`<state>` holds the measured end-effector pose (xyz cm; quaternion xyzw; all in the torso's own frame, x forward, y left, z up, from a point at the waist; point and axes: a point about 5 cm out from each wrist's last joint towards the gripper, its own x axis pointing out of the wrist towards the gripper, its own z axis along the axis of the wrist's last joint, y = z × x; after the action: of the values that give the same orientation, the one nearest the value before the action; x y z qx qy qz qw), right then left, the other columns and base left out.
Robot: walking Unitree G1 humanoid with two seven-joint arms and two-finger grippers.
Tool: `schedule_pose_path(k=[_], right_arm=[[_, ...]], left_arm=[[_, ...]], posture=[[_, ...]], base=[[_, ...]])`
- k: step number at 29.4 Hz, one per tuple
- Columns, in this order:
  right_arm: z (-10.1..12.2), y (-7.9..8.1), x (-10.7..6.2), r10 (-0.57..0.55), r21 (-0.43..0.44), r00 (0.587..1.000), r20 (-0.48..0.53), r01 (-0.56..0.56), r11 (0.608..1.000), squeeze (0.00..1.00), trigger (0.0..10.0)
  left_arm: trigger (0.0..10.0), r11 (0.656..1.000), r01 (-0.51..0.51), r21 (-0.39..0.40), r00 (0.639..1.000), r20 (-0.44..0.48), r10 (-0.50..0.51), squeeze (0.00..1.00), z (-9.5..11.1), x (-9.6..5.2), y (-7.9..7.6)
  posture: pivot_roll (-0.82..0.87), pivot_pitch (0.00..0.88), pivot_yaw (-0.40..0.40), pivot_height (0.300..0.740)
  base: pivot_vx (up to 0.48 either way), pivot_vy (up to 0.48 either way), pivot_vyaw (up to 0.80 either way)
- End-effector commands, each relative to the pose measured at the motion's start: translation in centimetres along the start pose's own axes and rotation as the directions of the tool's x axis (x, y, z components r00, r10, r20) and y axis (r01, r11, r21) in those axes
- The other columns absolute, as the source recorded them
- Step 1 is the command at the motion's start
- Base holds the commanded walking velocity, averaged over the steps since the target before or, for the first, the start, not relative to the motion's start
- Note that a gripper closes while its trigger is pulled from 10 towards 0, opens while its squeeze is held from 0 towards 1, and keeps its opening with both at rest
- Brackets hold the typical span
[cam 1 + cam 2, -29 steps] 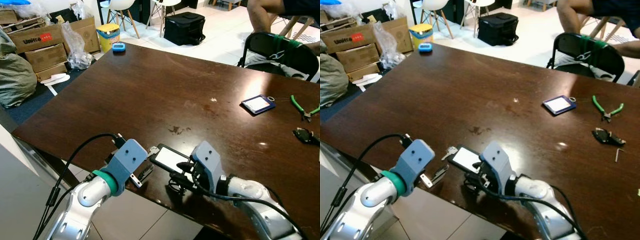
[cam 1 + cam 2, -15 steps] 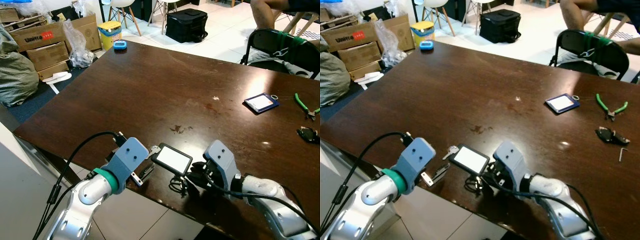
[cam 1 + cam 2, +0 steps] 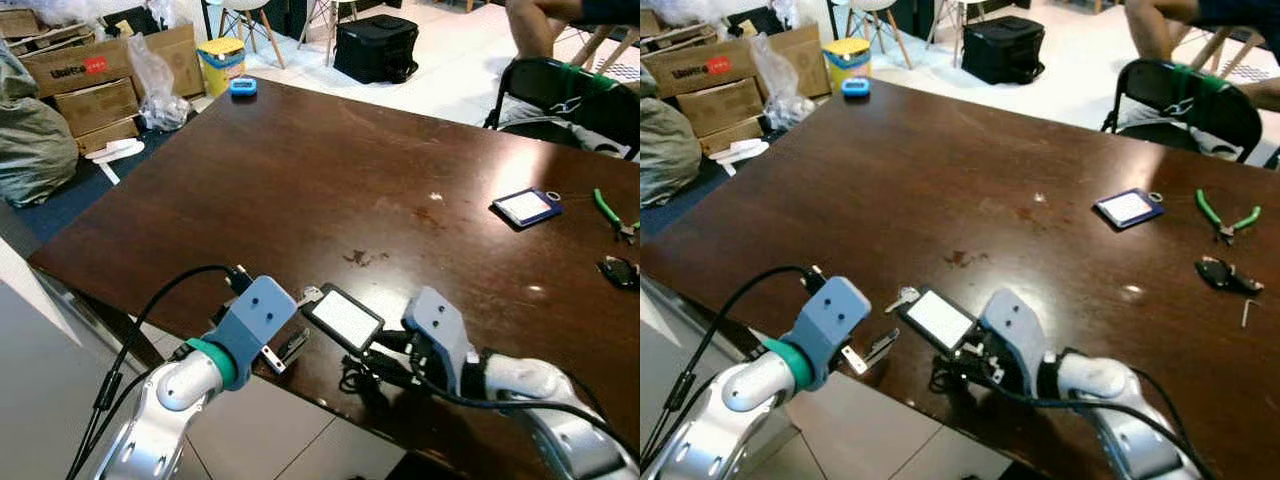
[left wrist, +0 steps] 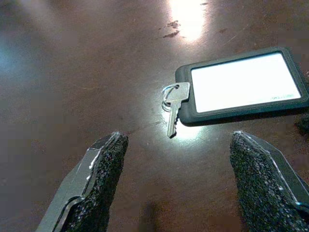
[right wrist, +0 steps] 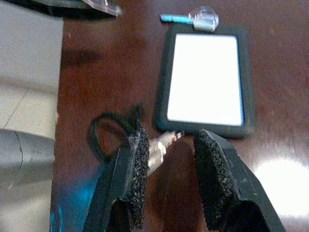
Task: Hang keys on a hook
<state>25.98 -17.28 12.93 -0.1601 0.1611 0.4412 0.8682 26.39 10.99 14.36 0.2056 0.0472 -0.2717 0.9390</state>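
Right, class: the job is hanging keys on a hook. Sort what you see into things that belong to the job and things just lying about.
Belongs to the job:
- key on its ring
- black card holder beside it
- black cord
- left tool, open
- right tool, open over a metal clip

Just lying about:
- blue card holder
- green pliers
- blue tape measure
- black bag
- cardboard boxes

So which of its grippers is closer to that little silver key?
The left gripper: its open fingers face the key from just short of it. The right gripper sits at the card holder's opposite end, by the black cord.
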Motion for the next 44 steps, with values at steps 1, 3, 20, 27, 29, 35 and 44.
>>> schedule_pose_path(k=[1, 3, 20, 27, 29, 35, 44], right_arm=[[-0.2, 0.1, -0.4, -0.002, 0.004, 1.000, 0.001, 0.002, 1.000, 0.00, 10.0], [-0.2, 0.1, -0.4, -0.002, 0.004, 1.000, 0.001, 0.002, 1.000, 0.00, 10.0], [-0.4, 1.8, 1.1, 0.133, -0.067, 0.989, -0.067, -0.138, 0.988, 0.00, 10.0], [-0.6, 1.7, 1.1, 0.117, -0.067, 0.991, -0.072, -0.122, 0.990, 0.00, 10.0], [-0.5, 1.6, 1.1, 0.106, -0.066, 0.992, -0.069, -0.111, 0.992, 0.00, 10.0], [-0.2, 1.0, 1.2, 0.068, -0.068, 0.997, -0.045, -0.071, 0.995, 0.00, 0.0], [1.0, 0.3, 1.6, 0.010, -0.050, 0.999, 0.043, -0.008, 0.999, 0.00, 0.0]], left_arm=[[10.0, 1.000, 0.017, 0.000, 1.000, -0.020, -0.017, 0.00, -0.4, -0.1, -0.4], [10.0, 1.000, 0.017, 0.000, 1.000, -0.020, -0.017, 0.00, -0.4, -0.1, -0.4], [10.0, 1.000, 0.016, 0.000, 1.000, -0.023, -0.016, 0.00, -0.3, -0.3, -0.3], [10.0, 1.000, 0.016, 0.000, 1.000, -0.023, -0.016, 0.00, -0.3, -0.2, -0.3], [10.0, 1.000, 0.017, 0.001, 1.000, -0.023, -0.017, 0.00, -0.3, -0.2, -0.3], [10.0, 1.000, 0.020, 0.001, 1.000, -0.023, -0.020, 0.00, -0.3, -0.2, -0.4], [10.0, 1.000, 0.019, 0.003, 1.000, -0.021, -0.019, 0.00, -0.2, 0.0, -0.3]], posture=[[-0.15, 0.112, 0.111, 0.740], [-0.15, 0.112, 0.111, 0.740], [-0.13, 0.117, 0.109, 0.740], [-0.13, 0.118, 0.110, 0.740], [-0.13, 0.117, 0.110, 0.740], [-0.13, 0.116, 0.111, 0.740], [-0.13, 0.104, 0.110, 0.740]], base=[[0.000, 0.000, 0.00], [0.000, 0.000, 0.00], [0.000, 0.000, 0.00], [0.000, 0.000, 0.00], [0.000, 0.000, 0.00], [0.000, 0.000, 0.00], [0.000, 0.000, 0.00]])
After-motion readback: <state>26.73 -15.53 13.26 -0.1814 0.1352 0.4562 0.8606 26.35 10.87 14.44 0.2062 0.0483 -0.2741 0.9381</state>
